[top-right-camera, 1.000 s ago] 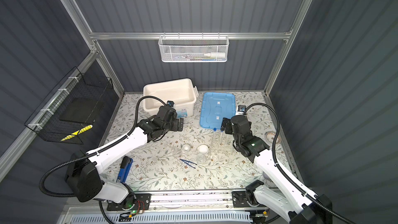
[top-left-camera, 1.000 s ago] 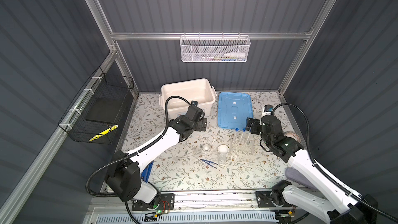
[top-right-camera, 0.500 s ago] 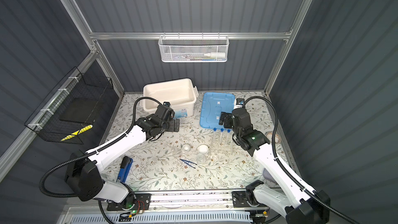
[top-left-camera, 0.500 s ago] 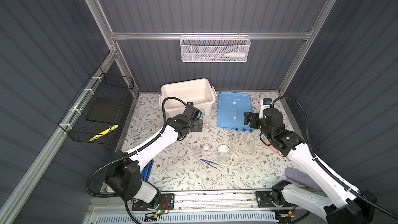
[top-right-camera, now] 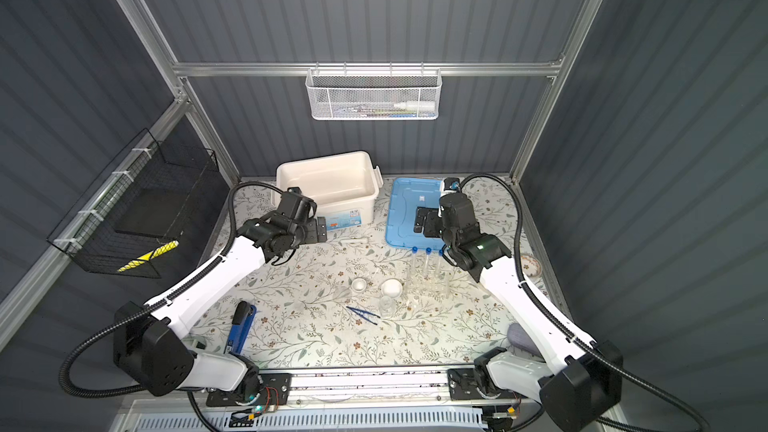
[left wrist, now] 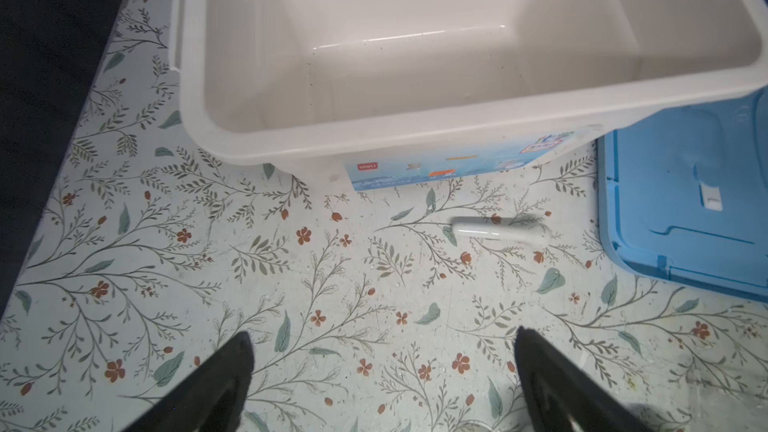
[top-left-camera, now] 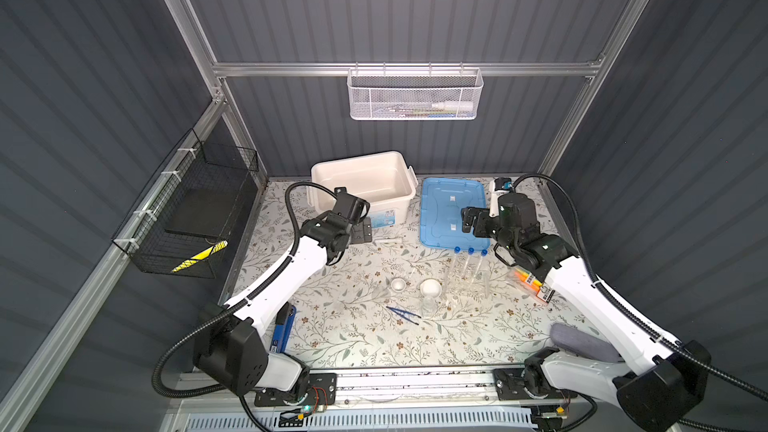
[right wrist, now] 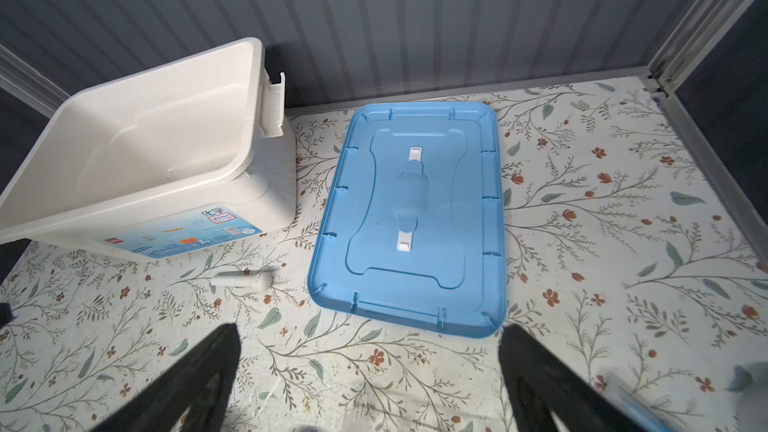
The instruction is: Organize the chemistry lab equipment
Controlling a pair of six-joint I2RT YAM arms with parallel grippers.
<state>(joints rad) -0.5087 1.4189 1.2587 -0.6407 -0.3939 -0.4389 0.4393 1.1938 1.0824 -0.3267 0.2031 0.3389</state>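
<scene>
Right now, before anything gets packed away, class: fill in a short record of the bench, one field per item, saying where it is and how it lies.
bin: open, empty, at the back
lid: off, flat beside the bin
test tubes: three, upright in clear rack
dishes: two, side by side, mid-table
flask: just in front of the dishes
tweezers: flat, beside the flask
white rod: lying in front of the bin
left jaws: open, empty
right jaws: open, empty
</scene>
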